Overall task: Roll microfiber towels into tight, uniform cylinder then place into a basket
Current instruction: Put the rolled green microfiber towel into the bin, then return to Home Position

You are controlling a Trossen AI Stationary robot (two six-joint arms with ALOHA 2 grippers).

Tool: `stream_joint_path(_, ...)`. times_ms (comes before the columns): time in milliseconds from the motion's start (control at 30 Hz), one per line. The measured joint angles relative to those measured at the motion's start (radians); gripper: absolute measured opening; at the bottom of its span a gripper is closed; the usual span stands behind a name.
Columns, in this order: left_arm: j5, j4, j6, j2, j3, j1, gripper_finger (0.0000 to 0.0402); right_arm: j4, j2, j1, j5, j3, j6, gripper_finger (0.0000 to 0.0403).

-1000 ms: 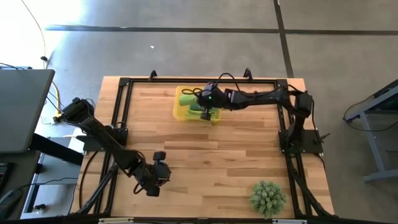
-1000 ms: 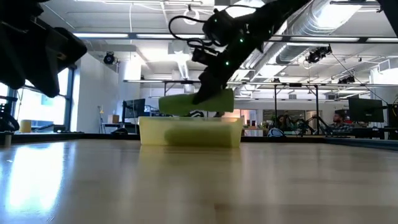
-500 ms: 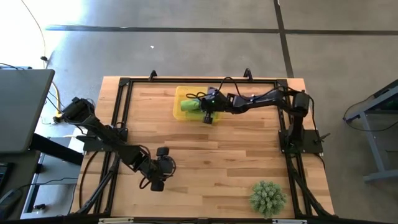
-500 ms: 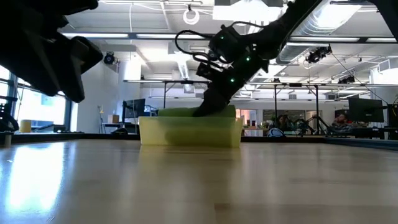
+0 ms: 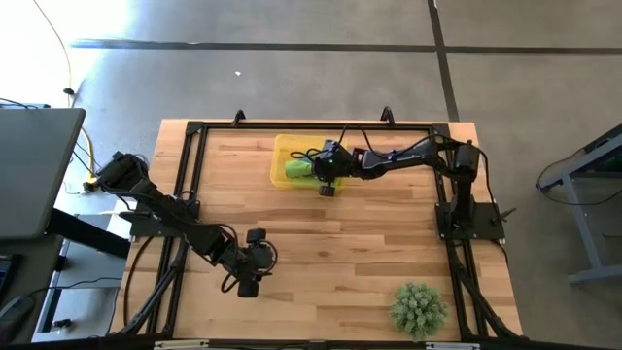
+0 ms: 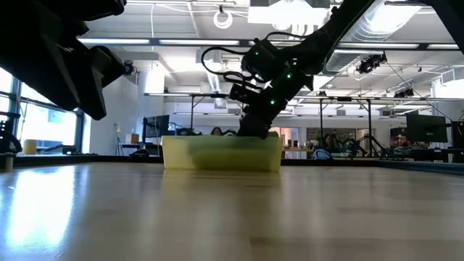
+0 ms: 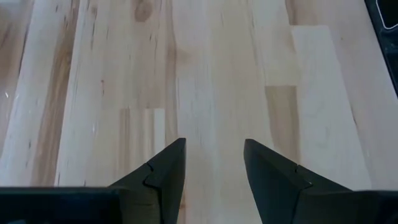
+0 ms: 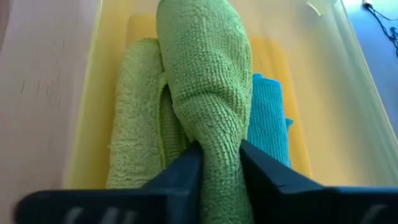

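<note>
**Last rolled towel going into the basket**

Nearest the camera, low in the high view's left half, the left hand [image 5: 249,283] hangs over bare desk [image 5: 340,253], its fingers [image 7: 168,171] apart and holding nothing; this arm is only waiting. At the lower right of that view sits a spiky green plant [image 5: 419,307], well apart from the work.

Farther back, near the upper centre of the frame, the right hand [image 5: 324,181] reaches down into the yellow basket [image 5: 280,161]. In the right wrist view its fingers [image 8: 186,168] flank a rolled lime-green towel [image 8: 205,93] on both sides, touching it. The grip looks loose rather than clenched, and whether it has fully let go cannot be told. This roll lies on top, between a second lime-green towel [image 8: 134,112] and a teal towel [image 8: 268,112], both already lying lengthwise on the basket floor.

The step in hand appears to be the placing of the third roll, so the task looks close to done. The next move likely calls for spreading the fingers fully and lifting straight up, so the pads do not drag the cloth and unroll it.
</note>
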Motion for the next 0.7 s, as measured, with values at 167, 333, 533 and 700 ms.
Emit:
stream_joint_path(167,0.000,0.005,0.000,0.000,0.000,0.001,0.0152,-0.011,-0.008,0.008,0.000,0.000,0.035,0.0154)
stream_joint_path(333,0.000,0.001,0.000,0.000,0.000,0.001,0.0152,-0.087,-0.076,0.035,0.001,0.002,0.176,0.0221)
stream_joint_path(533,0.000,0.002,0.001,-0.022,-0.001,0.018,0.0152,-0.232,-0.242,0.071,0.000,0.002,0.212,0.0239)
stream_joint_path(700,-0.009,0.000,0.001,-0.106,0.000,0.072,0.0152,-0.380,-0.420,0.104,-0.004,0.002,0.263,0.0240)
